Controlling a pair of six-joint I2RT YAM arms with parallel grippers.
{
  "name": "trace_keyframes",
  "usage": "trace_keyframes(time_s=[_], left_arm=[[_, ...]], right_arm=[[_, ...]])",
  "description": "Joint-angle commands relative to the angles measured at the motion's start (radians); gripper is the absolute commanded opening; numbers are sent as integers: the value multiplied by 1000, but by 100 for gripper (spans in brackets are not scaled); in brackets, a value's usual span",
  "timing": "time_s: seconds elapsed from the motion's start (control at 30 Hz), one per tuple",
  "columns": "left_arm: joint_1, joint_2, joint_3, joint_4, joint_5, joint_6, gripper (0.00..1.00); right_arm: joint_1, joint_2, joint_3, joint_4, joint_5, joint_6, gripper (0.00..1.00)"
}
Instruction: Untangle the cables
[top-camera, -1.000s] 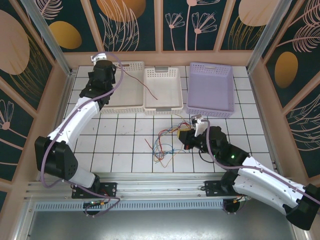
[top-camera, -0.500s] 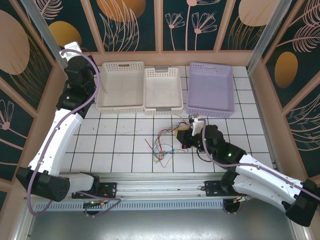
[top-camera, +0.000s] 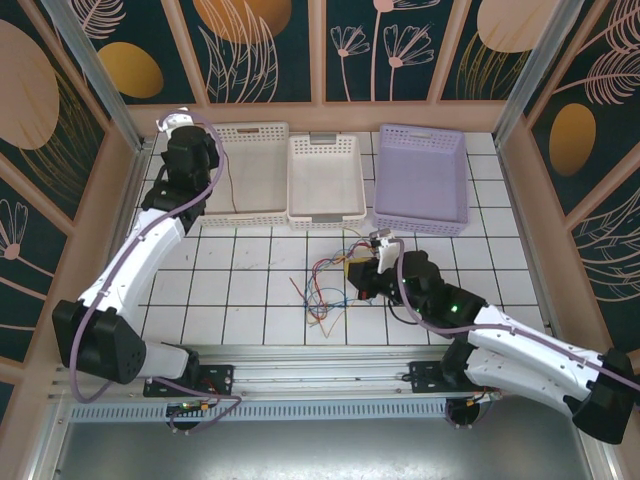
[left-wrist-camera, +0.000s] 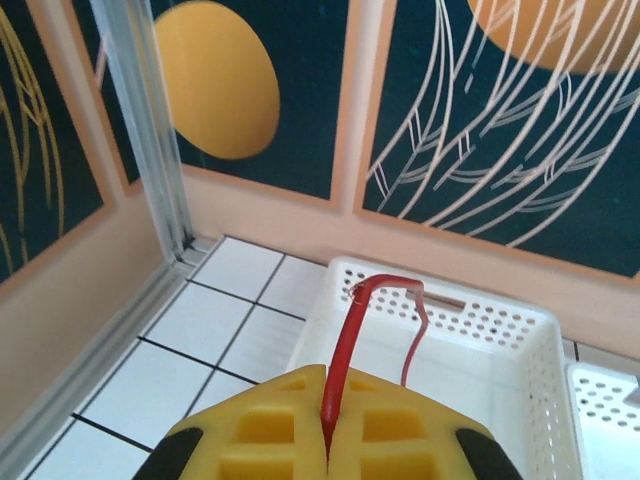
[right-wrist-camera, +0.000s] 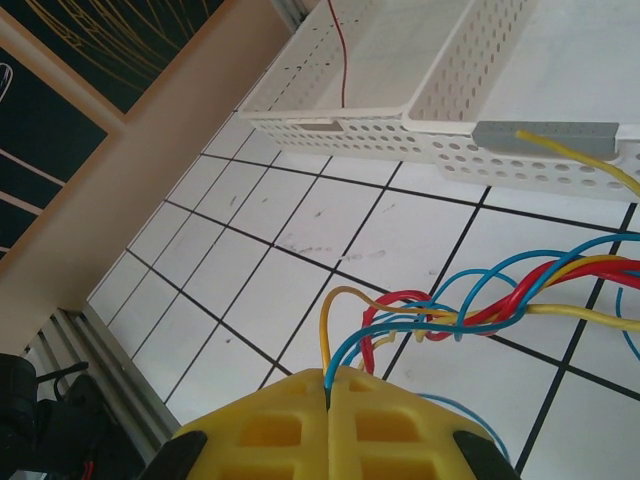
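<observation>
Swung the left gripper (left-wrist-camera: 326, 400) from over the left white basket (top-camera: 245, 130) to just outside its left rim. Pulled the red cable (left-wrist-camera: 346, 340) clear of the middle basket (top-camera: 325, 215). Shifted the right gripper (right-wrist-camera: 328, 385) leftward, nearer the tangle of cables (top-camera: 325, 290).

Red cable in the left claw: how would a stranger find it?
At the far wall, find the leftmost white basket. Beside it the left claw pinches one red cable, alone, far from the many-coloured bundle on the tiles.
</observation>
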Motion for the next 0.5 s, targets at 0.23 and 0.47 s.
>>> trace_keyframes(time_s=[0.23,0.47], left_arm=[[0,174,-165,55,193,-208,0],[0,317,-173,65,218,-252,3]], right_arm=[[18,35,18,89,55,11,0],[29,39,26,81,53,10,0]])
